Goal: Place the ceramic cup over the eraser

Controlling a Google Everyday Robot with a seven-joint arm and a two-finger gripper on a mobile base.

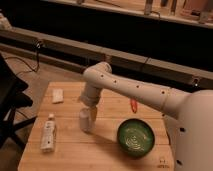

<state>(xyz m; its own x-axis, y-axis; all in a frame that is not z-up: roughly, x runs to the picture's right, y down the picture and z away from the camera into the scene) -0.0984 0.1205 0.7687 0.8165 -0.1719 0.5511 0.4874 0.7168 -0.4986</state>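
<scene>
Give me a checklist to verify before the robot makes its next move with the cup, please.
1. Gripper directly over the ceramic cup: ok.
2. Cup upright: ok.
3. Cup lifted off the wooden table: not yet.
4. Eraser located: ok, a white block is clearly visible.
5. Green bowl apart from the cup: ok.
6. Red oblong item apart from the cup: ok.
</scene>
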